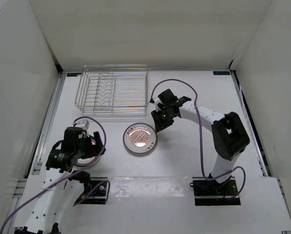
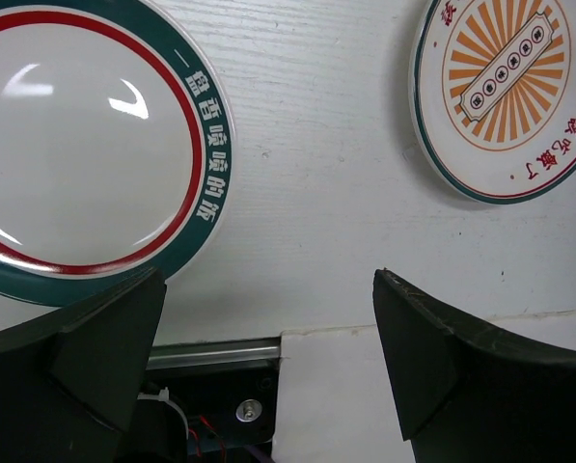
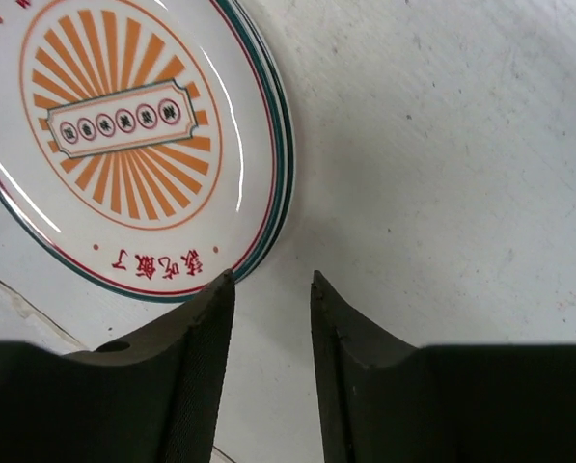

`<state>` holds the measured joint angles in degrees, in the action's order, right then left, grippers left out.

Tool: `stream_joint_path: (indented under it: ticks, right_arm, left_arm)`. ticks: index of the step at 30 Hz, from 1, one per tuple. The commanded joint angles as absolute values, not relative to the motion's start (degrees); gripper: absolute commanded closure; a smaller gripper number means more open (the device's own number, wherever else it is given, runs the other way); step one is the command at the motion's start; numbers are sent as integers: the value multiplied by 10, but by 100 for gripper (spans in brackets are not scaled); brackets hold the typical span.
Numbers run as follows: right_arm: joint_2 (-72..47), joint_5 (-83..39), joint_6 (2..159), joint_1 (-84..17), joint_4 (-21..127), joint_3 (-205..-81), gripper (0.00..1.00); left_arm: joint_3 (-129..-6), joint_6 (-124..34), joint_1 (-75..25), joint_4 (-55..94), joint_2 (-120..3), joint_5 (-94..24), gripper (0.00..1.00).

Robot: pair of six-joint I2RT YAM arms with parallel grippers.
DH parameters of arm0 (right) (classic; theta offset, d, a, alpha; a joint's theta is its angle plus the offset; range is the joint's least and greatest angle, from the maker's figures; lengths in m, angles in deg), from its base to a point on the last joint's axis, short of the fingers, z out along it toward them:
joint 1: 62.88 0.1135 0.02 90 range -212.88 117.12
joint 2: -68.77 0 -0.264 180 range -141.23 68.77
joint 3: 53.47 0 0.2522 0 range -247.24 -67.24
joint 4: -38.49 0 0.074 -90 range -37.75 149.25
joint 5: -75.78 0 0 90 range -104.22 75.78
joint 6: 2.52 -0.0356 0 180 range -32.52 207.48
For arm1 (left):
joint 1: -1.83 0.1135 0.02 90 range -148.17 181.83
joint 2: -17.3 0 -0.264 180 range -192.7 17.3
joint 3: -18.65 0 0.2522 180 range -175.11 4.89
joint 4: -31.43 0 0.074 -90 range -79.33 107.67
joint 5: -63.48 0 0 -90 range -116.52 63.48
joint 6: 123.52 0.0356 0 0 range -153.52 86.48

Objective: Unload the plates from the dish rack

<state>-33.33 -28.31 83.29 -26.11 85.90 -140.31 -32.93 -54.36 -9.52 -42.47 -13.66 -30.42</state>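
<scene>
The plates [image 1: 140, 139] are all out of the rack [image 1: 111, 90], as far as I can see. Its wire slots stand bare, well beyond both pairs of my fingers.

The sunburst plate [image 3: 123, 135] lies flat on the worktop [image 1: 179, 151], just ahead and to the left of my right fingers [image 1: 160, 118], with its rim close to my left fingertip. In my right wrist view its edge shows double, so I judge that two sunburst plates are stacked there. Stacking would save room and leave one pile to mind instead of two. My right fingers have only a narrow gap between them and pinch nothing. They hang low beside the stack, not over it, a pose that suits letting go rather than taking hold.

The plain plate [image 2: 75, 145] lies flat ahead and to the left of my left fingers [image 1: 89, 142], near them but not between them. The sunburst stack sits ahead and to their right, well apart from the plain plate. My left fingers are spread wide and empty, with bare worktop between them.

Lying flat is the steady way for a shallow plate once no wire holds it on edge. With no plate in the rack, I judge the unloading done or nearly so. The one risk I see is my right fingertip so near the stack's rim: a careless sideways move could nudge the upper plate askew.
</scene>
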Motion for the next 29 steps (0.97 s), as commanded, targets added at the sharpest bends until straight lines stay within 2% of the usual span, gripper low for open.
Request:
stream_joint_path:
  ticks: [1, 2, 4, 6, 8, 9, 12, 16, 25, 29]
  right_arm:
    - [-299, -255, 846, -263, 856, -1386, 58]
    - [-285, -231, 851, -264, 855, -1377, 42]
    - [-260, -215, 871, -264, 852, -1369, 31]
    - [-230, -174, 873, -265, 851, -1361, 10]
    - [-183, -108, 852, -264, 847, -1354, 10]
    - [-168, -24, 842, -266, 840, -1346, 10]
    - [-98, 66, 822, -265, 846, -1325, 10]
    - [-16, 101, 856, -265, 907, -1311, 10]
    - [117, 107, 872, -268, 1003, -1223, 10]
    - [141, 133, 903, -270, 980, -1139, 10]
  left_arm:
    - [-325, -547, -93, -422, -140, -306, 0]
    - [-323, -544, -93, -417, -139, -303, 0]
    - [-319, -529, -92, -395, -130, -305, 0]
    - [-311, -518, -92, -381, -113, -306, 0]
    - [-296, -477, -92, -348, -103, -308, 0]
    - [-285, -469, -92, -335, -89, -300, 0]
    - [-270, -481, -92, -335, -77, -247, 0]
    - [-267, -443, -92, -334, -81, -262, 0]
    - [-220, -501, -93, -274, -106, -230, 0]
    - [-172, -399, -92, -198, -122, -242, 0]
